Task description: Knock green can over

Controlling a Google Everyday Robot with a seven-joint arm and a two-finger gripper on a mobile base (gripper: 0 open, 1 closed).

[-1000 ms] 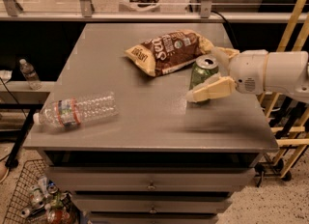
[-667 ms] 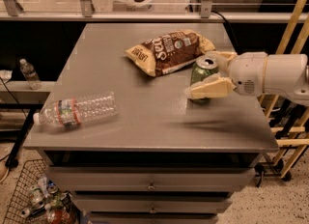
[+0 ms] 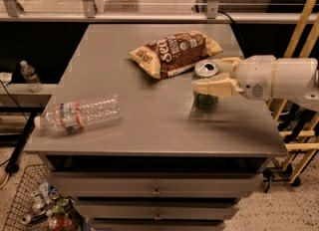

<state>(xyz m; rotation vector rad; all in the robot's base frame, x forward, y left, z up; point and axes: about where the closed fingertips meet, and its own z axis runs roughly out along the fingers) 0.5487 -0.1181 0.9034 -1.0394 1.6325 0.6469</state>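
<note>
The green can [image 3: 204, 97] with its silver top and pull-tab stands on the grey table [image 3: 149, 125], right of the middle, and seems to lean slightly to the left. My gripper [image 3: 213, 75] comes in from the right on a white arm [image 3: 279, 78]. Its cream fingers sit on both sides of the can: the near finger [image 3: 215, 87] crosses the can's front and the far finger [image 3: 225, 63] lies behind its top. The fingers look closed against the can.
A brown chip bag [image 3: 174, 52] lies just behind and to the left of the can. A clear plastic water bottle [image 3: 79, 113] lies on its side near the front left edge. Drawers sit under the tabletop. A wire basket [image 3: 35, 205] of cans stands on the floor at the lower left.
The two fingers have drawn closer together around the can. The gripper has shifted slightly toward the front, and the can now seems to lean a little.
</note>
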